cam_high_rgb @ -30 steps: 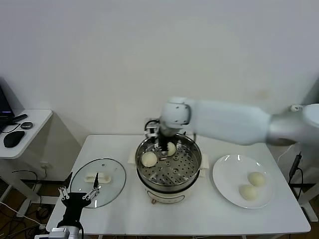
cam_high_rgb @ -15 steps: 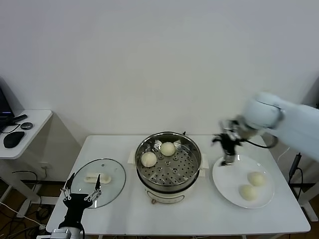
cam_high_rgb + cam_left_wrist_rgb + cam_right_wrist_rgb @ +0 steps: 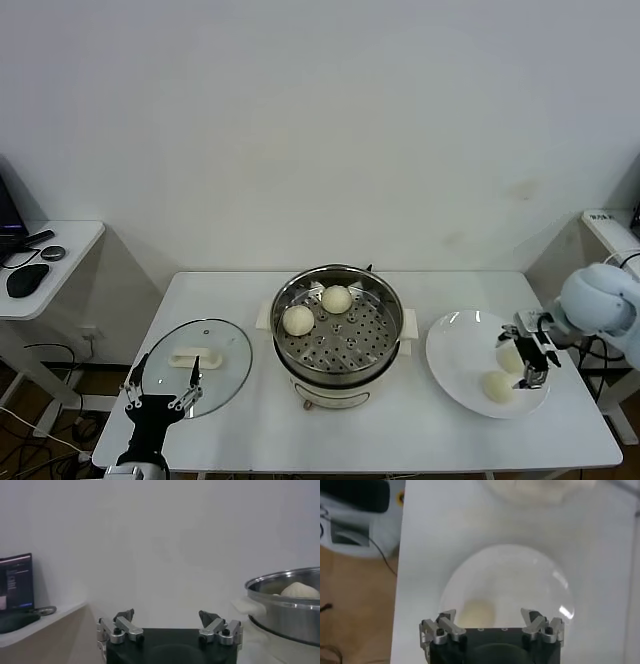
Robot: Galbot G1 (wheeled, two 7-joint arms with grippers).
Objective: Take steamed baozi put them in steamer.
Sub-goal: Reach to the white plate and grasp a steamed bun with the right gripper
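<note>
Swung away from the steamer (image 3: 338, 325), which holds two baozi at mid-surface, the right gripper (image 3: 533, 357) now hovers jaws apart over the plate (image 3: 455, 360) near the right edge. Two baozi (image 3: 496, 386) lie just beside it; an off-centre close could roll one. Left gripper (image 3: 160, 392) waits open at the front-left corner.

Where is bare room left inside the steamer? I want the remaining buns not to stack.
The steamer holds two baozi at its far-left side. Its near and right basket floor is bare. The plate is crowded on its right, where two buns sit under the open right hand.
</note>
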